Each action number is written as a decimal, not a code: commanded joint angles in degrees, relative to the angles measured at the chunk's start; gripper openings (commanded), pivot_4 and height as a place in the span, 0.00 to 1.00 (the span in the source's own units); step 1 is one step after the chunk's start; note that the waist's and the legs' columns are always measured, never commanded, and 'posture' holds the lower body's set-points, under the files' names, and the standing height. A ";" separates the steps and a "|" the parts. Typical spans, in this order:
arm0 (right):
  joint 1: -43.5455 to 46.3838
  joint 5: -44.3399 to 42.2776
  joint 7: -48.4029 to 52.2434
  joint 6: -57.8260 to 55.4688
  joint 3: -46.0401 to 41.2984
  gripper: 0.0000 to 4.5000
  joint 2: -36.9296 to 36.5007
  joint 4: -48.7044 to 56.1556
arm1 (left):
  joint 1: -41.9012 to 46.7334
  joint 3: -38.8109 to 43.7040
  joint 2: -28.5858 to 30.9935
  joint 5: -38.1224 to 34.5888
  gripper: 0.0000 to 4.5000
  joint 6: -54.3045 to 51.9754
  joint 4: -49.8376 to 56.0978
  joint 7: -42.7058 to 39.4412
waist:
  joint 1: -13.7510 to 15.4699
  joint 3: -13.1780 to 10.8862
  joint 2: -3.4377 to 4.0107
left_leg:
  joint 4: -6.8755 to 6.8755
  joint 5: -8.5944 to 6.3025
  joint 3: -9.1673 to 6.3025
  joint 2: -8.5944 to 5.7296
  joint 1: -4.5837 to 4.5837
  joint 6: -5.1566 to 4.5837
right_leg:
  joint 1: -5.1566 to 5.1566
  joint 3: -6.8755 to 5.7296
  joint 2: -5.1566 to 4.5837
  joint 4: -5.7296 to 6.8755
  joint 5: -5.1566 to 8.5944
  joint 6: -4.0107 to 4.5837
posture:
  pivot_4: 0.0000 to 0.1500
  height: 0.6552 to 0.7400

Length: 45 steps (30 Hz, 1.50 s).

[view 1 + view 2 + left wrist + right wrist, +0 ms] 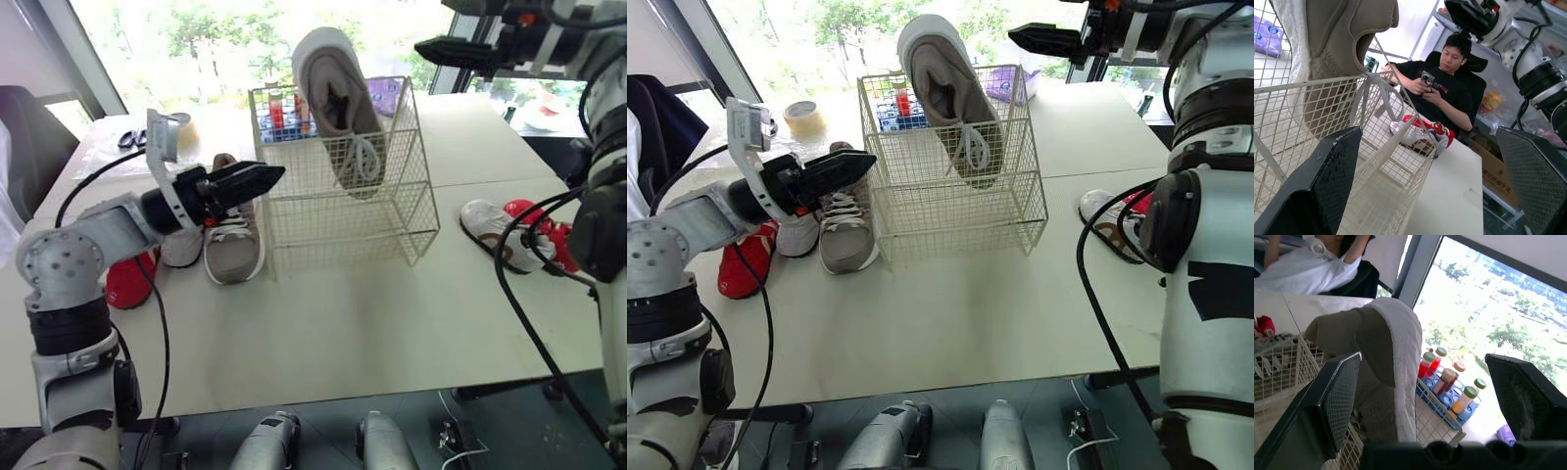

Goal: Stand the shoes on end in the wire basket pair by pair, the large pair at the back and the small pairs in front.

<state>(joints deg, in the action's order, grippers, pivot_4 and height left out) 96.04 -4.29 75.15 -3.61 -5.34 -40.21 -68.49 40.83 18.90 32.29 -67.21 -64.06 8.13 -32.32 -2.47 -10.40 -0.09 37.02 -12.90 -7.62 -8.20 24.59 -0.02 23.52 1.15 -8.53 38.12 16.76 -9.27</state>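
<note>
Table [343,323], wire basket [392,211] toward the far edge, about mid-width.

- Done: one large grey shoe [343,108] stands on end in the basket, leaning, with its heel above the rim. It looks set toward the back, though the depth is hard to judge.
- Left to do: its grey mate [233,250] lies flat on the table just beside the basket's left wall. A small white shoe [181,247] touches it, and a red shoe [129,282] lies nearer the left edge. Near the right edge lie another white shoe [490,227] and another red shoe [534,220]. I'd say the task is barely begun, with no pair complete.
- Left gripper [272,176]: hovers above the grey mate, pointing at the basket; the wrist view shows its fingers wide apart and empty.
- Right gripper [423,47]: high over the basket's far right corner, spread wide and holding nothing.
- Hard to make out: the right-hand shoes are partly behind a cable and the arm, and the left red shoe is half hidden by the left arm, so the pairings are uncertain.
</note>
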 commanded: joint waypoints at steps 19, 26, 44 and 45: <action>-29.93 13.29 -45.79 -17.72 11.95 0.98 15.62 59.79 | 6.26 -2.86 5.14 10.96 1.00 7.82 -4.30 -4.02 | 0.10 0.09 -0.06 | 0.12 0.06 -0.08 -0.05 0.01 0.06 | 0.11 0.03 0.00 0.20 -0.01 0.02 | 1.00 1.00; -30.01 16.16 -53.25 -15.34 12.89 0.93 18.75 57.66 | 5.50 -3.65 4.79 11.46 1.00 7.96 -3.05 -4.31 | -0.17 0.09 -0.06 | 0.03 0.06 -0.09 -0.04 0.01 0.06 | 0.13 0.03 0.02 0.16 -0.01 0.02 | 1.00 1.00; -33.28 15.97 -63.63 -21.68 9.31 0.01 24.93 69.71 | 5.13 -4.89 4.20 13.20 1.00 8.72 -3.00 -5.56 | -0.28 0.08 -0.05 | 0.00 0.07 -0.09 -0.02 0.02 0.08 | 0.17 0.04 0.04 0.17 -0.01 0.02 | 1.00 1.00; -33.80 16.25 -64.79 -23.28 8.76 0.01 25.23 71.42 | 5.11 -4.94 4.10 13.34 1.00 8.75 -3.00 -5.66 | -0.21 0.08 -0.05 | -0.01 0.07 -0.09 -0.02 0.02 0.08 | 0.17 0.04 0.04 0.17 -0.01 0.02 | 1.00 1.00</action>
<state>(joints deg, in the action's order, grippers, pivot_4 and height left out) 60.60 11.14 13.18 -26.39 6.22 -15.25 -3.75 45.32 13.60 35.97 -54.18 -56.84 3.61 -37.30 -2.68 -10.33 -0.13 37.02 -12.82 -7.71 -8.22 24.61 0.06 23.69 1.19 -8.48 38.29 16.74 -9.25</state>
